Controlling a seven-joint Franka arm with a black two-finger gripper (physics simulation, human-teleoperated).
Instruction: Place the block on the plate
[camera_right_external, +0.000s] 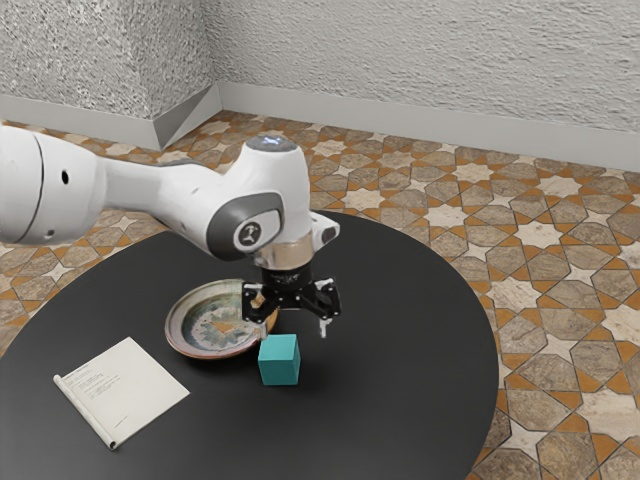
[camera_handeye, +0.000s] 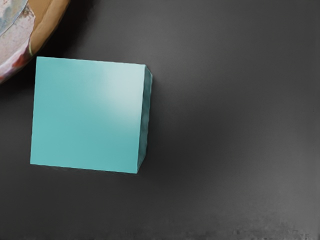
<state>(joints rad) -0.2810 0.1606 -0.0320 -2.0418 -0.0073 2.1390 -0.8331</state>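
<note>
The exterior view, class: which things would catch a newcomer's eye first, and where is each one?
The turquoise block stands out first, bright against the black table, beside the round patterned plate. Next comes the big white arm, reaching in from the exterior view's left, its black gripper open above the table near the block. Behind them spreads the floor, busy with star-shaped tiles.

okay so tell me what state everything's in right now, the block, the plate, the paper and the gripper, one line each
Block: resting on the table, beside the plate, not gripped
Plate: face up, block not on it
Paper: lying on the table, one edge rolled
Gripper: open, raised above the table
</note>
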